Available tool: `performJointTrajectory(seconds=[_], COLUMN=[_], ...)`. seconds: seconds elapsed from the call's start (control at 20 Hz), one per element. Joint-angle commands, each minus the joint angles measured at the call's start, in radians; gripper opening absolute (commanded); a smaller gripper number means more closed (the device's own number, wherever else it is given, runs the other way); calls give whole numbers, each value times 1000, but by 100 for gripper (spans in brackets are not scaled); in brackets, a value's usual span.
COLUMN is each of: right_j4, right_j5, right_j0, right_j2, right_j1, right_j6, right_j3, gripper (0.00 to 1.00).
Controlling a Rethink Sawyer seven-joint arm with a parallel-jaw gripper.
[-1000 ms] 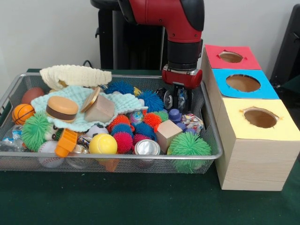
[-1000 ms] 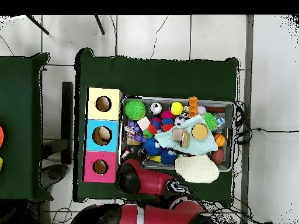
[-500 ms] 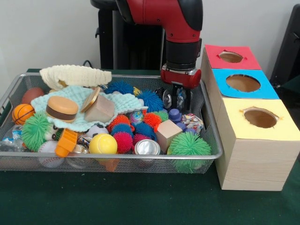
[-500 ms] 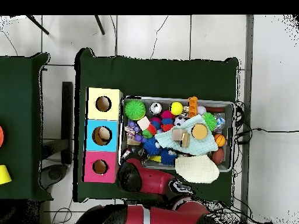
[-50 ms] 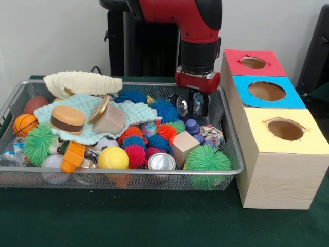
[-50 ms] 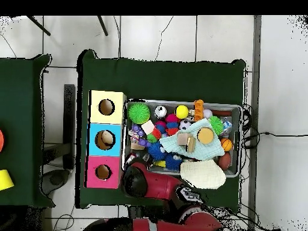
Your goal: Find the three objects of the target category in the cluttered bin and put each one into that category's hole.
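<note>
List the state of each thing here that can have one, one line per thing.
hand: down in the bin's back corner, half open, holding nothing
wire bin: full of clutter
toy hamburger: resting on the mint cloth
wooden cube: tilted on a corner
tin can: upright, at the front wall
red hole: open
blue hole: open
yellow hole: open

**Colours and patterns recorded**

The arm (image 5: 198,25) is finished in red and black. The box (image 5: 280,154) is of pale wood, its holed tops coloured pink, blue and yellow. The wire bin (image 5: 234,149) is silver-grey. At its left edge an orange basketball (image 5: 24,124) with black lines is noted. Spiky balls are seen in green (image 5: 207,159), red (image 5: 134,154) and blue (image 5: 165,109). The cloth (image 5: 85,116) is mint green; the table cover (image 5: 128,216) dark green.
</note>
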Motion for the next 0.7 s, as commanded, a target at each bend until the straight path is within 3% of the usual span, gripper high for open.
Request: performJointTrajectory(seconds=[0.05, 0.7], right_j4=[-7, -12], right_j5=[245, 271], right_j0=[-8, -29], right_j2=[22, 37], right_j1=[-18, -64], right_j6=[71, 86], right_j3=[102, 136], gripper=[0, 0])
